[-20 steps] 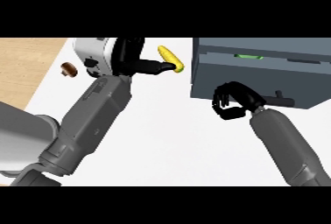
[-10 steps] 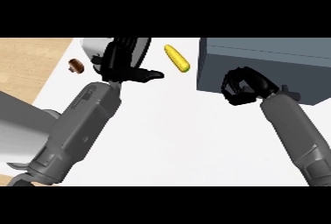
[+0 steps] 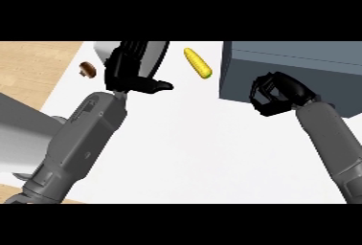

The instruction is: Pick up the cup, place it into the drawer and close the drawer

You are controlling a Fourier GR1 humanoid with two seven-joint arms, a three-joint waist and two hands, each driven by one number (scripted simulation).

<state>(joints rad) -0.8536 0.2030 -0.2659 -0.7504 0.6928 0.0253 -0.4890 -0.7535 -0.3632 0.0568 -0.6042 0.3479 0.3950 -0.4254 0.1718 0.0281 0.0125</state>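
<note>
A pale grey object (image 3: 104, 49) stands at the far left of the white counter (image 3: 205, 148), mostly hidden. My left hand (image 3: 130, 72) lies over it with fingers stretched up across it and the thumb (image 3: 157, 86) sticking out to the right. The object shows on both sides of the hand. The dark grey drawer unit (image 3: 318, 72) fills the upper right. My right hand (image 3: 276, 93) sits against its front face with fingers curled, and nothing shows inside them. I cannot tell whether the drawer stands open.
A yellow corn cob (image 3: 198, 62) lies between the pale grey object and the drawer unit. A small brown item (image 3: 87, 69) sits at the counter's left edge, beside a wooden surface (image 3: 35, 67). Bare counter stretches between my forearms.
My left hand has shifted over the pale grey object and now covers most of it. My right hand has shifted slightly up and to the right against the drawer unit's front.
</note>
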